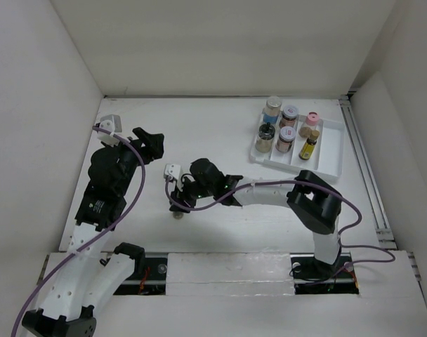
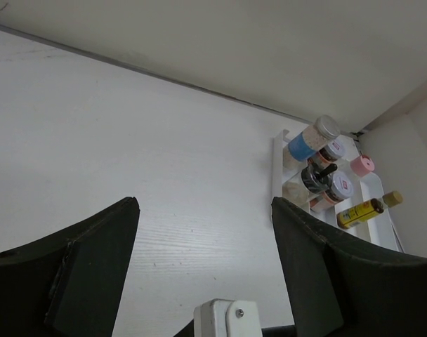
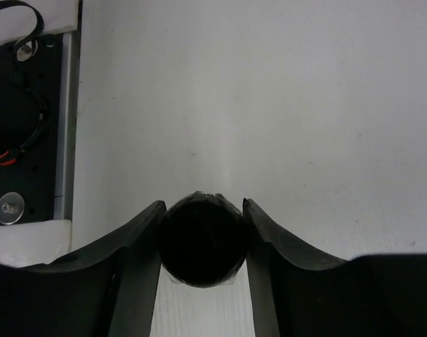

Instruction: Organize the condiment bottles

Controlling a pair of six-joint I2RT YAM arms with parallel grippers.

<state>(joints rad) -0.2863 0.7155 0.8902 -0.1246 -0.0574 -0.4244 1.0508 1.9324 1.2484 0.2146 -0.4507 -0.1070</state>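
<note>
Six bottles [image 1: 285, 135] are standing in the white tray [image 1: 326, 166] at the far right of the table [image 1: 199, 126]. They are grouped toward its left end, and the right end is showing bare floor. The seventh, a dark-capped jar [image 3: 201, 242], is sitting well apart from them, left of centre and near the front edge of the table.

The right gripper [image 3: 202, 206] is reaching across to that jar. In the right wrist view its two fingers [image 3: 145, 232] are pressing against either side of the round dark cap, so it is pinching the jar from above. From the top view only a small part of the jar [image 1: 177, 215] is showing below the right gripper [image 1: 180, 202]. Whether it is resting on the table or just clear of it cannot be told.

The left gripper [image 1: 152, 142] is hovering over the far left of the table with its fingers spread wide and nothing between them. Its wrist view is looking across at the tray [image 2: 277, 168].

Step in hand, as judged: picking up the last loose jar. The next move is calling for a straight lift, a long carry rightward to the tray, and a descent into the bare right end. That descent needs care not to knock the bottles standing close by.
</note>
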